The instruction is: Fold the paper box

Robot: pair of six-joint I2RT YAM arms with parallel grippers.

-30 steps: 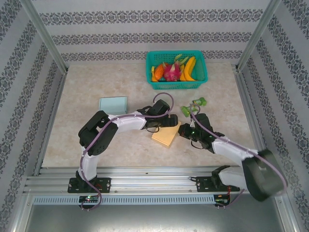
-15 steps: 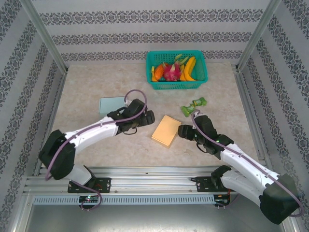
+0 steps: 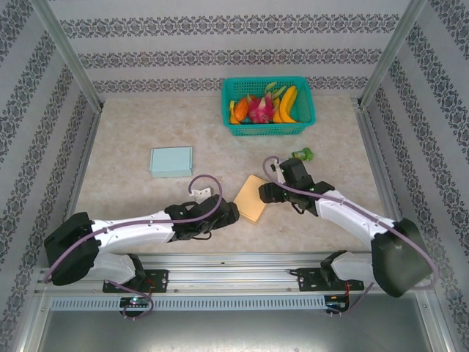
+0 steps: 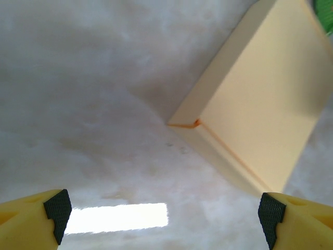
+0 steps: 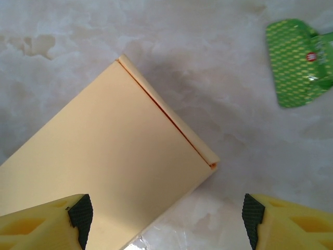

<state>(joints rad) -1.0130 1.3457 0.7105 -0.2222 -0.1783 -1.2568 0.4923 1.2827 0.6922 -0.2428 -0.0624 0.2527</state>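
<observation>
The yellow paper box (image 3: 251,199) lies flat on the table (image 3: 146,132), near the middle. The left gripper (image 3: 234,213) sits just beside the box's near-left edge, fingers spread wide, holding nothing. The right gripper (image 3: 263,194) hangs over the box's right side, also released. Whether it touches the box is unclear. A green packet (image 5: 296,62) lies farther right.

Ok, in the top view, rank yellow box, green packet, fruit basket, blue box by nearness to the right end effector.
1. Yellow box, beside the right end effector.
2. Green packet, behind it.
3. Fruit basket, at the back.
4. Blue box, far left.
</observation>
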